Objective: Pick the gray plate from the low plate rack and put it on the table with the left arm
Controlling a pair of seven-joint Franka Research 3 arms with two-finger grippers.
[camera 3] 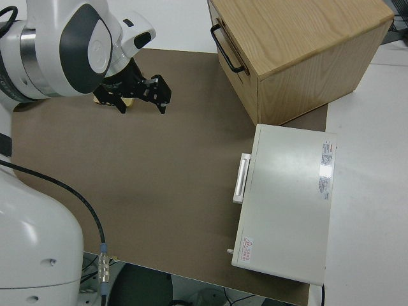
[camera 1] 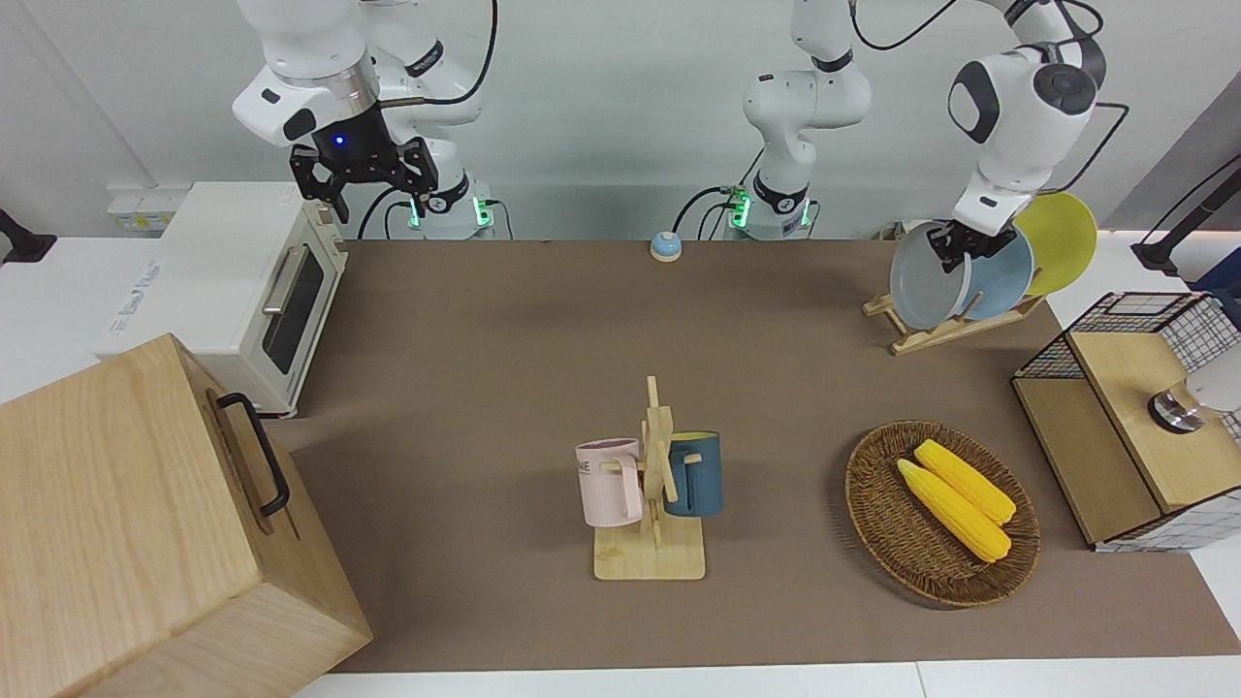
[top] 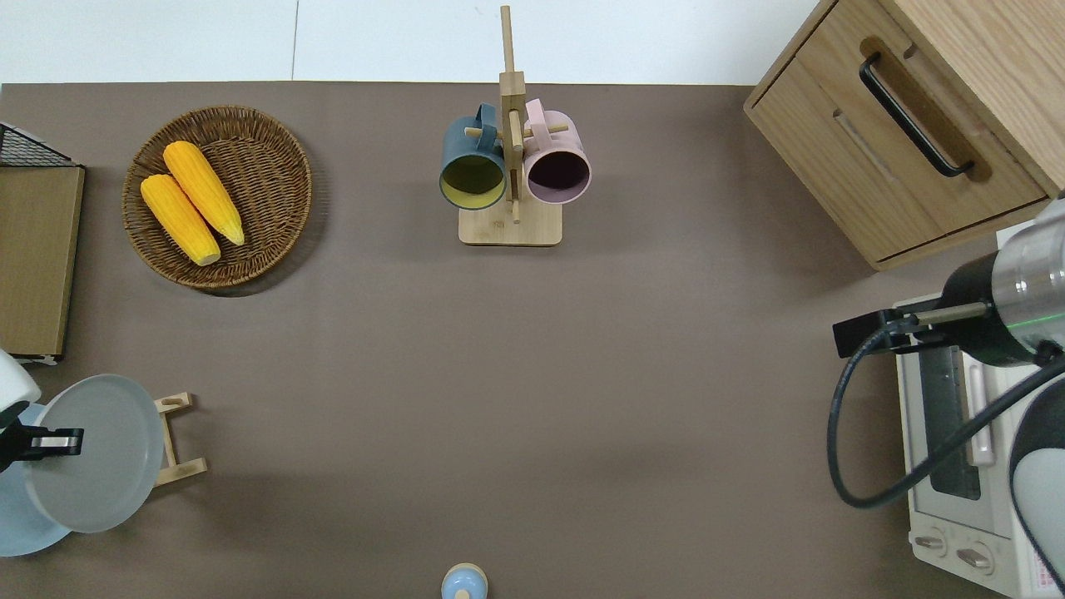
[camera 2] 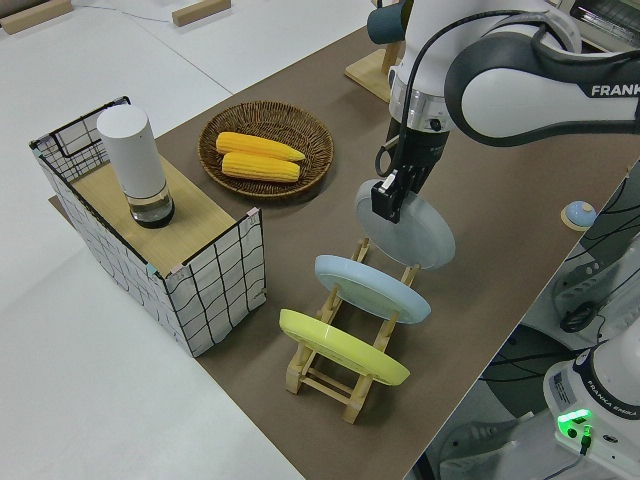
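My left gripper (camera 1: 955,248) is shut on the upper rim of the gray plate (camera 1: 924,278). It holds the plate tilted in the air over the low plate rack (camera 1: 955,327), clear of the pegs. The overhead view shows the left gripper (top: 43,441), the plate (top: 100,457) and the rack's bare end (top: 180,437). In the left side view the gripper (camera 2: 388,196) holds the plate (camera 2: 412,228) above the rack (camera 2: 345,378). The brown table (camera 1: 485,339) lies below. The right arm is parked, its gripper (camera 1: 361,180) open.
A sky-blue plate (camera 1: 1001,281) and a yellow plate (camera 1: 1064,237) stand in the rack. A wicker basket with corn (camera 1: 940,509), a mug stand (camera 1: 652,485), a wire basket (camera 1: 1134,417), a toaster oven (camera 1: 233,291), a wooden cabinet (camera 1: 145,523) and a small bell (camera 1: 665,246) are on the table.
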